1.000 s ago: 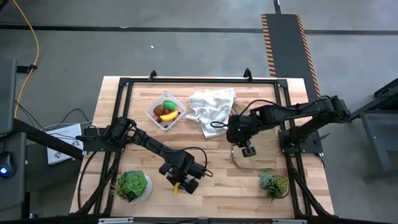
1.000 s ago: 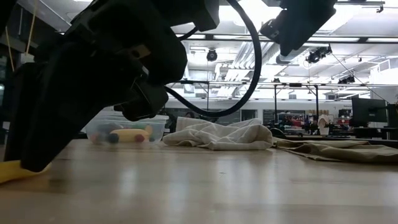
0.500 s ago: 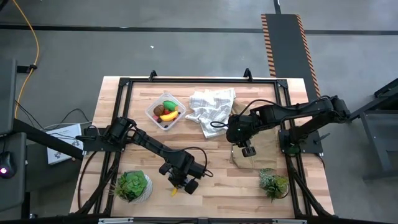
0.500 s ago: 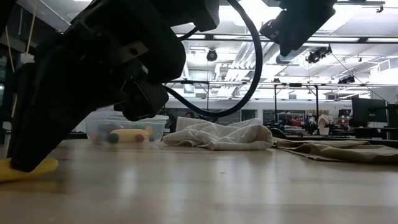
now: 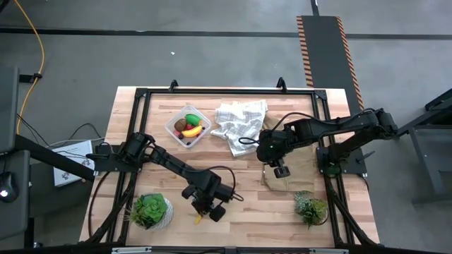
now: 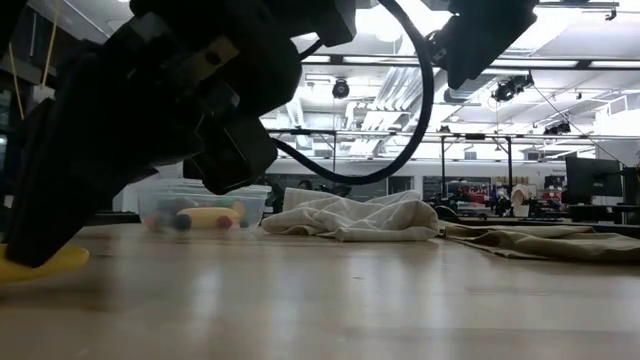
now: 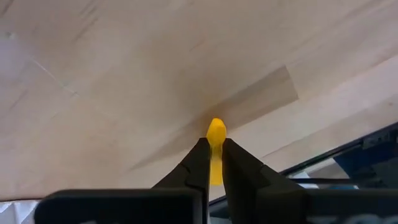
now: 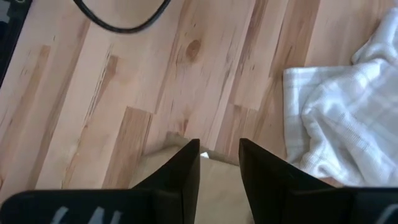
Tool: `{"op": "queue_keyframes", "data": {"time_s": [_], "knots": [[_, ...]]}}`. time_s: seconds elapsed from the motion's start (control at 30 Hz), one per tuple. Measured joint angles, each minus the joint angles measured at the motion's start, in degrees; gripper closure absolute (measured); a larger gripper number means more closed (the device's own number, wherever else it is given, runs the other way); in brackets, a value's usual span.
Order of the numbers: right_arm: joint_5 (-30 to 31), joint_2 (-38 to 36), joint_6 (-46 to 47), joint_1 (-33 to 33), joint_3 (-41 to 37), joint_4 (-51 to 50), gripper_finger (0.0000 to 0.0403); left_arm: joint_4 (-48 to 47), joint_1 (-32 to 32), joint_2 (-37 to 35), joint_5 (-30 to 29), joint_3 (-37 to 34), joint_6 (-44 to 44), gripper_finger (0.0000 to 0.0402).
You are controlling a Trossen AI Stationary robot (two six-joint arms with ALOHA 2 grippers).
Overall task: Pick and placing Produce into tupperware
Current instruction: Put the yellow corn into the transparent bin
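So my left gripper [image 7: 212, 163] is down on the light wooden table [image 5: 247, 190], near its front edge, fingers [image 7: 198, 167] pinched tight on a smooth yellow banana-like toy piece [image 7: 215, 146]. The piece sits right between the fingertips, with its rounded end poking out just past them. It's plain bright yellow, matte plastic look, no markings I can make out. From table height its curved yellow end [image 6: 40, 264] rests on the wood under the gripper.

My right gripper [image 8: 219, 163] hangs over the edge of a tan cloth with its fingers [image 8: 180, 171] spread a little and nothing between them; the white checked cloth [image 8: 348, 118] lies off beside them. The clear squarish plastic tupperware [image 5: 187, 125], with colourful produce in it, is well apart from both grippers.
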Motion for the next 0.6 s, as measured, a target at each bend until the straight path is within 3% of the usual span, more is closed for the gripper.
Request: {"op": "queue_keyframes", "data": {"time_s": [0.33, 0.6], "knots": [[-0.5, 0.0, -1.1, -1.1, 7.6, 0.3, 0.0300, -0.6, 4.6, 0.0, 2.1, 3.3, 6.0, 0.0382], [-0.7, -0.7, -3.1, -2.5, 17.2, -2.9, 0.0300, -11.9, 9.8, 0.0, -6.8, 14.2, 15.6, 0.0383]]}}
